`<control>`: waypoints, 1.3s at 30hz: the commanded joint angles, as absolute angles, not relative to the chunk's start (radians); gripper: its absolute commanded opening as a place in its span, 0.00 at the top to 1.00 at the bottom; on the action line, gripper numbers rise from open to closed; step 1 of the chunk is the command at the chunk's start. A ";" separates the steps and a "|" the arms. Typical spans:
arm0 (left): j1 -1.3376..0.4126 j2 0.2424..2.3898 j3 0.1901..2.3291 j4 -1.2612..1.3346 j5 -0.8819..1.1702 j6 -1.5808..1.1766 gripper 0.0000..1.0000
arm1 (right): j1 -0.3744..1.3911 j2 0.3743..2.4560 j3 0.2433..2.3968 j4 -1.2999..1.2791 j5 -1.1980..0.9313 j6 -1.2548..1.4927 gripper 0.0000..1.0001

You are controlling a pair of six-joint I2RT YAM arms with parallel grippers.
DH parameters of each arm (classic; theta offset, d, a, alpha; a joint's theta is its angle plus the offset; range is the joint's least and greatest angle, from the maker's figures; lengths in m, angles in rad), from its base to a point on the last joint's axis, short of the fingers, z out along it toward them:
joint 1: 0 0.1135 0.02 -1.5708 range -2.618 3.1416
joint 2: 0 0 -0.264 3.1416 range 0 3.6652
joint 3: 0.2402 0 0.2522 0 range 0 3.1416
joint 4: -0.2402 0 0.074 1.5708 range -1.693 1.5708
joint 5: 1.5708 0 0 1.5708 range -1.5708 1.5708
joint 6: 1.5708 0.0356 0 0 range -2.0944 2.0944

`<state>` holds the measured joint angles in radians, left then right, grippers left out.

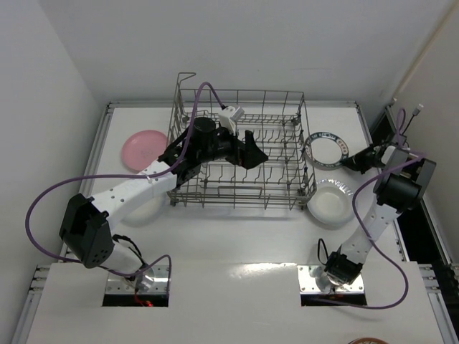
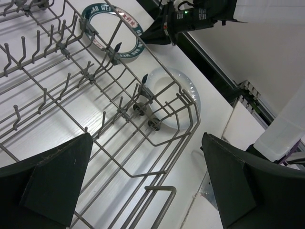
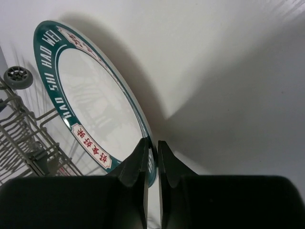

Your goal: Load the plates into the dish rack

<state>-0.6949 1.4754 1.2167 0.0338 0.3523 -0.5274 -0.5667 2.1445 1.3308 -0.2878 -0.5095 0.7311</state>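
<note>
One white table (image 1: 237, 233) carries everything, and the grey wire dish rack (image 1: 237, 154) takes up its middle, tines upright and tall grid sides all round. Two arms come next in size: the left arm (image 1: 129, 190) reaches from its base at 7 o'clock up and across over the rack, while the right arm (image 1: 373, 218) rises from 5 o'clock and bends toward the rack's right side. Five plates show, all lying on the table outside the rack. The pink plate (image 1: 143, 149) lies at 9 o'clock of the rack, near its left wall. The patterned plate (image 1: 326, 148), with its teal rim and red lettering, lies at 3 o'clock, just beside the right wall. A white plate (image 1: 331, 202) sits at 4 o'clock, by the rack's near right corner. The left gripper (image 2: 147, 138) hangs over the rack's tines with its fingers spread wide, nothing between them. The right gripper (image 3: 152, 145) is pinched together on the patterned plate's rim – the edge sits in the narrow slit between its two fingers.
</note>
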 commanded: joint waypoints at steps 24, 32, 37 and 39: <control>-0.696 1.454 1.264 0.032 0.272 -0.497 0.00 | -0.545 1.086 0.939 -0.228 -0.065 0.710 1.00; -0.696 1.454 1.264 0.023 0.272 -0.506 0.00 | -0.388 0.947 0.985 -0.241 -0.118 0.557 1.00; -0.696 1.454 1.264 0.023 0.281 -0.515 0.00 | -0.249 0.943 1.005 -0.288 -0.100 0.413 1.00; -0.696 1.454 1.264 0.023 0.281 -0.515 0.00 | -0.158 0.953 1.014 -0.311 -0.046 0.385 1.00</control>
<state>-0.6949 1.4754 1.2240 -0.0078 0.2760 -0.5098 -0.2356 0.9573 0.9512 -0.3332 -0.0856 0.4839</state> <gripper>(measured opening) 1.000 0.040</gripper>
